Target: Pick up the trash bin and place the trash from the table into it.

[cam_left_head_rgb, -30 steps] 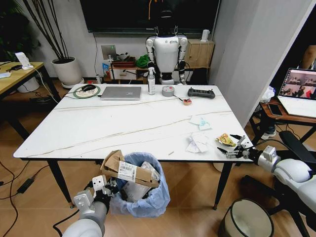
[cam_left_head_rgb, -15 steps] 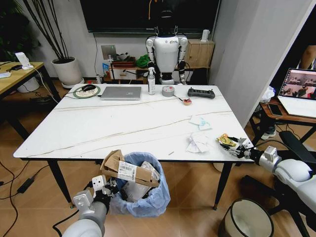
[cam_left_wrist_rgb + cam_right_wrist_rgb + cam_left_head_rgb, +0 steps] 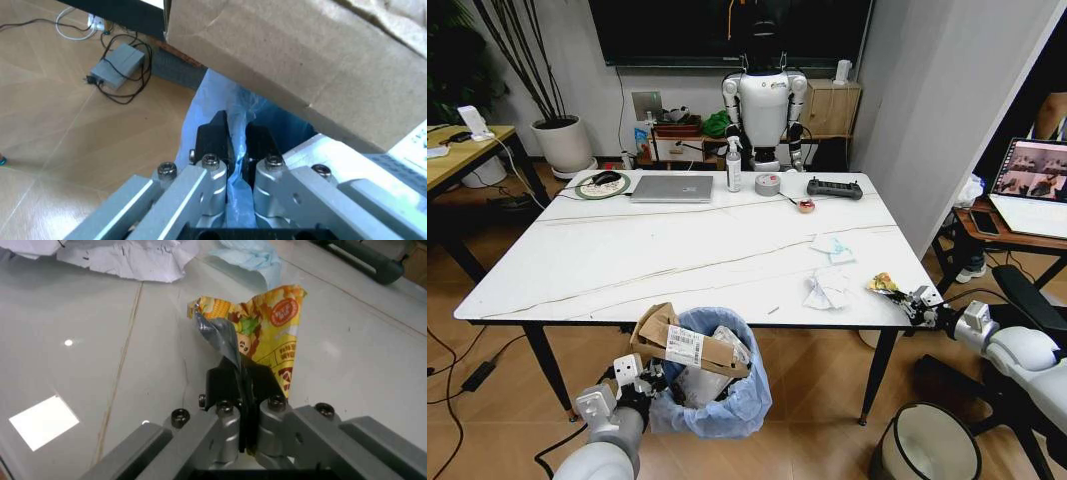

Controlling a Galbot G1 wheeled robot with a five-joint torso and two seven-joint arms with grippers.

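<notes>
Claw closure is the change being registered on the right: where the right claw [image 3: 914,299] was spread open beside the bench corner a second ago, it is now being held clamped on a yellow snack wrapper [image 3: 263,335], and the wrapper is being kept pinched by its lower end with its printed top standing up above the marble surface. This is being read as a completed grasp, so one more piece of the trash is judged ready to be carried across to the bin.

Going from largest to smallest, the bench [image 3: 627,255] is being left unmoved, with the grey laptop [image 3: 672,188] and the tape roll [image 3: 768,184] lying at its far side. The trash bin [image 3: 737,405] is being held below the near edge, left of centre, by the left claw [image 3: 232,140], which is being kept shut on a fold of the light-blue bag liner as before. A torn cardboard box [image 3: 689,345] is already lying across the bin's mouth, which may be narrowing the opening for what follows.

Still waiting on the bench's right half are a crumpled white paper [image 3: 824,293] near the front edge and a pale blue tissue [image 3: 833,249] a little farther back.
</notes>
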